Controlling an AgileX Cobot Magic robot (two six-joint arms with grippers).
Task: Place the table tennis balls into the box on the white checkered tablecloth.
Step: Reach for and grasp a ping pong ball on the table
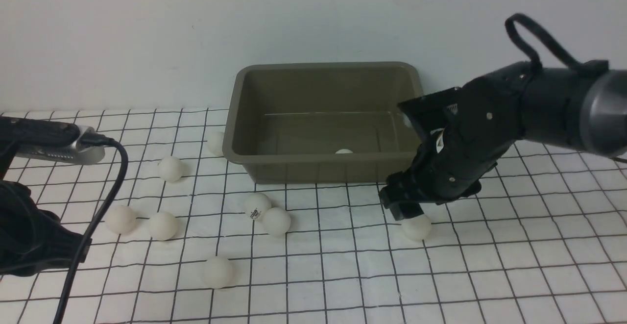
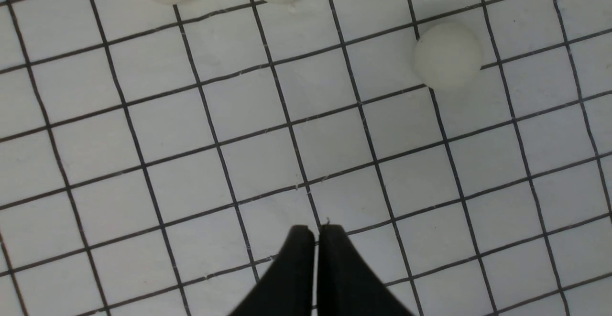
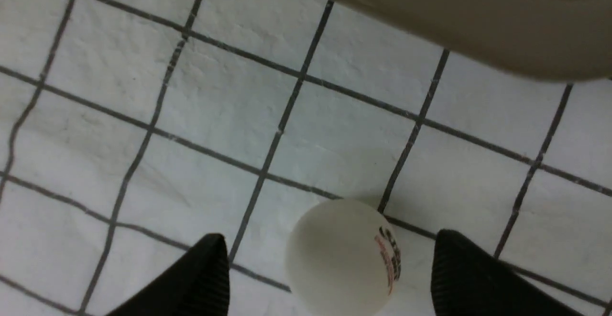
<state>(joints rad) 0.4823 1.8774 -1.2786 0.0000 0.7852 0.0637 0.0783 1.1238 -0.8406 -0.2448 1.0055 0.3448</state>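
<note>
The olive-grey box (image 1: pixel 235 118) stands at the back of the white checkered tablecloth (image 1: pixel 490 275), with one table tennis ball (image 1: pixel 344 151) inside. Several more balls lie on the cloth to its left and front, such as a logo ball (image 1: pixel 257 205) touching another (image 1: pixel 277 221). My right gripper (image 1: pixel 409 213) is low over a ball (image 1: pixel 417 226) by the box's near right corner. In the right wrist view that ball (image 3: pixel 342 258) sits between the gripper's (image 3: pixel 330 235) open fingers, untouched. My left gripper (image 2: pixel 315 230) is shut and empty above the cloth, a ball (image 2: pixel 448 55) ahead of it.
The box wall (image 3: pixel 478 19) is about two grid squares beyond the right gripper. My left arm, a silver camera body (image 1: pixel 63 150) and a black cable (image 1: pixel 112 182) hang at the left edge. A plain wall rises behind the cloth.
</note>
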